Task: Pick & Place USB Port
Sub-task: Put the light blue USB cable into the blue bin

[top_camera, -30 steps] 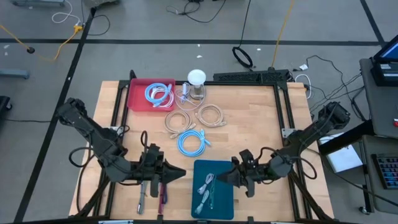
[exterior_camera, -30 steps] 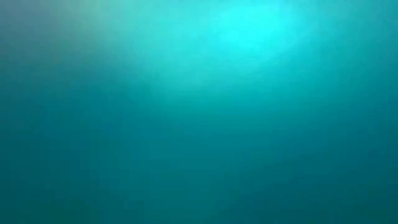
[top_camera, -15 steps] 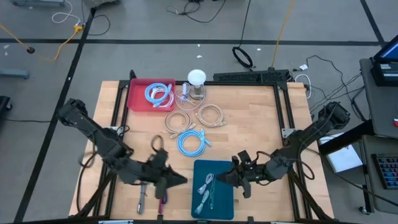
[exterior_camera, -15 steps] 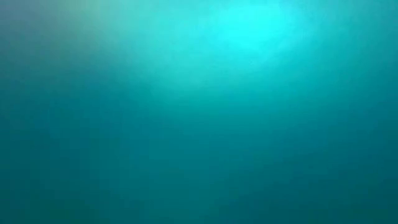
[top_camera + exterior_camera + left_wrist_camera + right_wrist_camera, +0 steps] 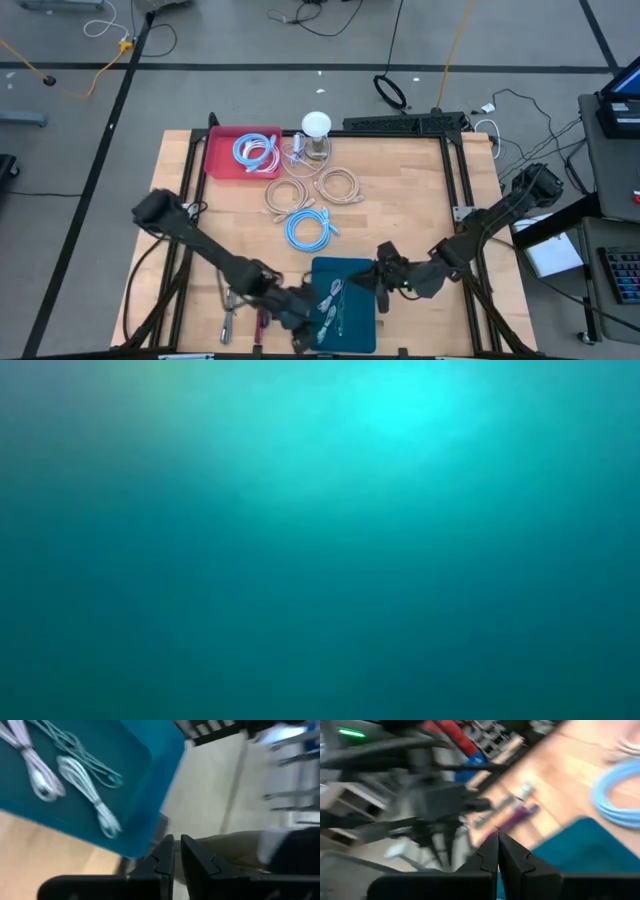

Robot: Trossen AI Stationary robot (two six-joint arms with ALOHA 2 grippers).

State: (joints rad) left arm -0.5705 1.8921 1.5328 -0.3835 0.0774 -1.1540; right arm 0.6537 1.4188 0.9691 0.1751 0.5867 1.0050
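The left gripper (image 5: 303, 325) hangs low at the near left corner of the teal tray (image 5: 357, 320); in the left wrist view its two dark fingers (image 5: 162, 856) stand almost together, a thin gap between them and nothing held. The right gripper (image 5: 377, 285) sits at the tray's right edge, and the right wrist view shows its fingers (image 5: 490, 852) pressed narrow as well, empty. The high view alone gives the layout: white USB cables (image 5: 332, 303) lie in the tray, their long axis running roughly from the near edge toward the far edge of the table (image 5: 400, 190), tilted slightly. The left wrist view shows these cables (image 5: 90, 795) closer, several pale bundled leads with connector ends spread on the teal surface, though which way each plug faces cannot be told. Beyond the tray, a blue coiled cable (image 5: 308, 230) lies on the wood, beige coils (image 5: 338, 185) farther back, and a red tray (image 5: 225, 152) holds another blue coil (image 5: 255, 152). The low view shows only a uniform teal glow, nothing legible. The right wrist view catches purple and silver tools (image 5: 515, 810) on the wood.
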